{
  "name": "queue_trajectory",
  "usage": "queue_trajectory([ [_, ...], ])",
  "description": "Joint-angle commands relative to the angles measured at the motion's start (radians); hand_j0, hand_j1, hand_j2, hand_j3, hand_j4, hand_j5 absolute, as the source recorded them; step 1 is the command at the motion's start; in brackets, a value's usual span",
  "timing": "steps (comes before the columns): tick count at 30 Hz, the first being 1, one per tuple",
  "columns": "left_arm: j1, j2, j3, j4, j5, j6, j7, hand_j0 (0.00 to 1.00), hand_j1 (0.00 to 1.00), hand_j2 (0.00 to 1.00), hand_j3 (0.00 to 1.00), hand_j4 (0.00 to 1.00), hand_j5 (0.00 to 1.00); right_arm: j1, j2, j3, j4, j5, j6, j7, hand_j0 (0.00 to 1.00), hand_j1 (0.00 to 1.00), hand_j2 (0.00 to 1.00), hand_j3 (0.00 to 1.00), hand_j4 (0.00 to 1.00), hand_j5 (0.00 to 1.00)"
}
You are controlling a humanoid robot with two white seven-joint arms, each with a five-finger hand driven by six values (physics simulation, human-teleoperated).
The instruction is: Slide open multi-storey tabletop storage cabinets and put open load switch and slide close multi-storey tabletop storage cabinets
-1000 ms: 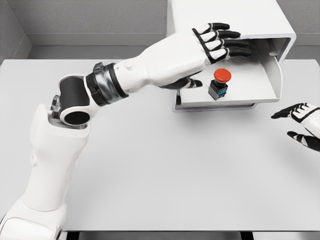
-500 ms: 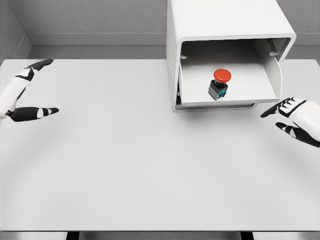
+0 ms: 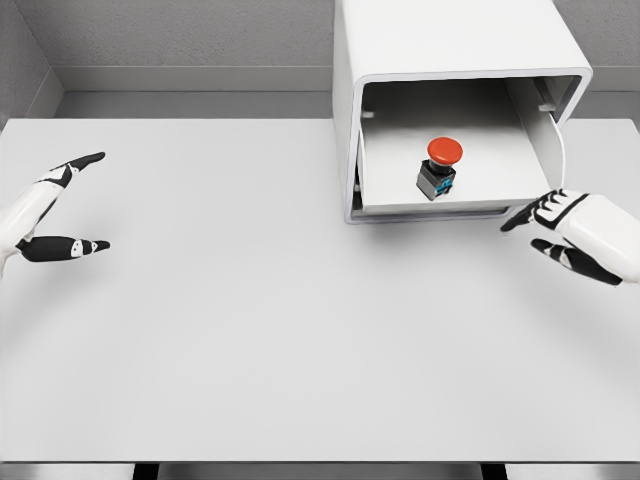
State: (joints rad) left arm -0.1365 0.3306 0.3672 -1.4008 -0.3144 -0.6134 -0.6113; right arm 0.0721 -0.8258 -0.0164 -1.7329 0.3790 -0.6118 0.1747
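Note:
The white storage cabinet [image 3: 450, 40] stands at the back right of the table, its drawer [image 3: 455, 205] slid out toward me. Inside the drawer sits the load switch [image 3: 439, 166], a black body with a red round button on top. My right hand [image 3: 540, 230] hovers open just right of the drawer's front corner, fingertips pointing left toward it, not visibly touching. My left hand [image 3: 85, 205] is open at the far left edge of the table, holding nothing.
The grey table [image 3: 260, 330] spans the whole view, with a low grey wall behind it. The cabinet's upper body overhangs the back of the drawer.
My left arm has pulled back from over the drawer to the table's left edge and dropped slightly. My right hand has moved left and up toward the drawer's front right corner.

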Motion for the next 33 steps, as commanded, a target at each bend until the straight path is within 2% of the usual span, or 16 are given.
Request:
queue_trajectory([
  [1, 0.000, 0.001, 0.001, 0.000, 0.008, 0.003, 0.000, 1.00, 1.00, 1.00, 1.00, 1.00, 1.00, -0.003, -0.001, 0.033, 0.010, -0.003, 0.001, 0.000, 0.62, 0.62, 0.62, 0.62, 0.62, 0.62],
  [6, 0.002, -0.002, 0.001, 0.000, 0.012, 0.003, 0.000, 1.00, 1.00, 1.00, 1.00, 1.00, 1.00, -0.029, 0.000, 0.050, 0.016, 0.004, 0.001, 0.000, 0.62, 0.62, 0.62, 0.62, 0.62, 0.62],
  [10, 0.002, -0.002, 0.001, -0.001, 0.011, 0.003, 0.000, 1.00, 1.00, 1.00, 1.00, 1.00, 1.00, -0.084, 0.001, 0.102, 0.049, 0.006, 0.001, 0.000, 0.62, 0.62, 0.62, 0.62, 0.62, 0.62],
  [12, 0.002, -0.004, 0.001, -0.003, 0.011, 0.003, 0.000, 1.00, 1.00, 1.00, 1.00, 1.00, 1.00, -0.101, 0.001, 0.110, 0.050, 0.004, 0.001, 0.034, 0.62, 0.62, 0.62, 0.62, 0.62, 0.62],
  [16, 0.002, -0.004, 0.001, -0.003, 0.011, 0.003, 0.000, 1.00, 1.00, 1.00, 1.00, 1.00, 1.00, -0.107, 0.002, 0.113, 0.050, 0.004, 0.001, 0.037, 0.63, 0.63, 0.63, 0.63, 0.63, 0.63],
  [20, 0.002, -0.004, 0.001, -0.003, 0.011, 0.003, 0.000, 1.00, 1.00, 1.00, 1.00, 1.00, 1.00, -0.186, 0.002, 0.179, 0.082, 0.006, 0.001, 0.051, 0.63, 0.63, 0.63, 0.63, 0.63, 0.63],
  [22, 0.002, -0.004, 0.001, -0.001, 0.011, 0.003, 0.000, 1.00, 1.00, 1.00, 1.00, 1.00, 1.00, -0.193, 0.031, 0.182, 0.088, 0.008, 0.001, 0.052, 0.63, 0.63, 0.63, 0.63, 0.63, 0.63],
  [28, 0.002, -0.002, 0.001, 0.000, 0.011, 0.003, 0.000, 1.00, 1.00, 1.00, 1.00, 1.00, 1.00, -0.218, 0.036, 0.188, 0.104, 0.017, 0.001, 0.065, 0.64, 0.64, 0.64, 0.64, 0.64, 0.64],
  [30, 0.002, -0.002, 0.001, -0.001, 0.011, 0.003, 0.000, 1.00, 1.00, 1.00, 1.00, 1.00, 1.00, -0.256, 0.043, 0.227, 0.125, 0.018, 0.001, 0.065, 0.64, 0.64, 0.64, 0.64, 0.64, 0.64],
  [33, 0.002, -0.004, 0.001, -0.001, 0.011, 0.003, 0.000, 1.00, 1.00, 1.00, 1.00, 1.00, 1.00, -0.276, 0.053, 0.245, 0.139, 0.018, 0.001, 0.075, 0.64, 0.64, 0.64, 0.64, 0.64, 0.64],
])
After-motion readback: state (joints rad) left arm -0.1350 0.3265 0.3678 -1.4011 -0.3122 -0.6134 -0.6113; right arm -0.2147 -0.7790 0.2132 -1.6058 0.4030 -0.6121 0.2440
